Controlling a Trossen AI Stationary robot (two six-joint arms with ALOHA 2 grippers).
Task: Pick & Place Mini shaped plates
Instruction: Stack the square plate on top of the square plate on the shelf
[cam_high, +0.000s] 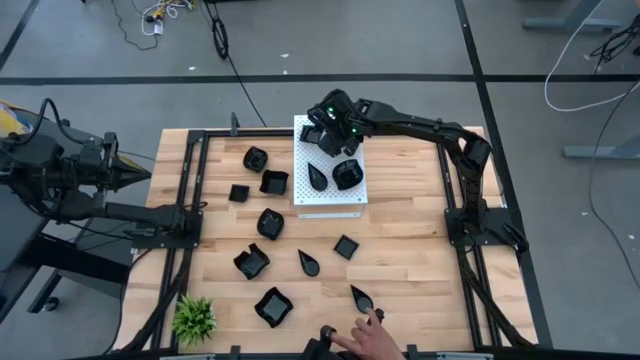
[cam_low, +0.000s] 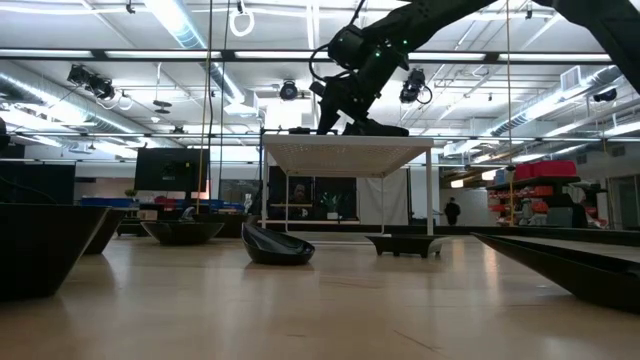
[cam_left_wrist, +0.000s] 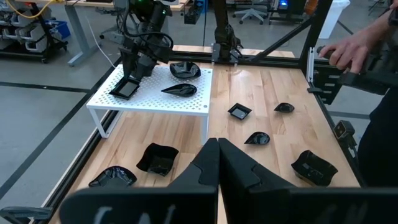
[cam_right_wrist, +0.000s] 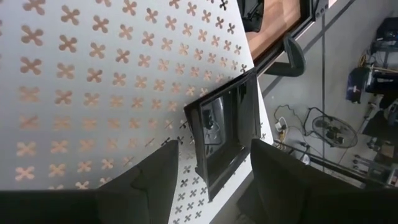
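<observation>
While you look down on the pale wooden table (cam_high: 400, 260), you see the right gripper (cam_high: 322, 128) above the far corner of the white board (cam_high: 330, 200), a flat rectangular sheet pierced with small clover-shaped holes and standing on thin legs. Its two dark fingers stand wide apart and hold nothing. Between them, in the right wrist view, lies a square dish (cam_right_wrist: 225, 129), glossy black with a raised rim, flat on the perforated surface. You cannot tell if the fingers touch it.

Two more of the mini shaped plates rest on the same board: a teardrop dish (cam_high: 317, 176) with a pointed end, and beside it a rounded dish (cam_high: 346, 174) with a wavy edge. The other plates are scattered on the wood, all shiny black: some square, some polygonal with folded rims like the one (cam_high: 272, 307) near the front edge, some teardrop like the one (cam_high: 308, 263) in the middle.

The left gripper (cam_left_wrist: 218, 155) waits just off the left side of the table, its fingers pressed together into one point, empty.

At the front edge a person's hand (cam_high: 365, 338) reaches onto the table, just beside a teardrop dish (cam_high: 359, 296). A small green plant (cam_high: 194, 318) with spiky leaves stands at the front left corner.
</observation>
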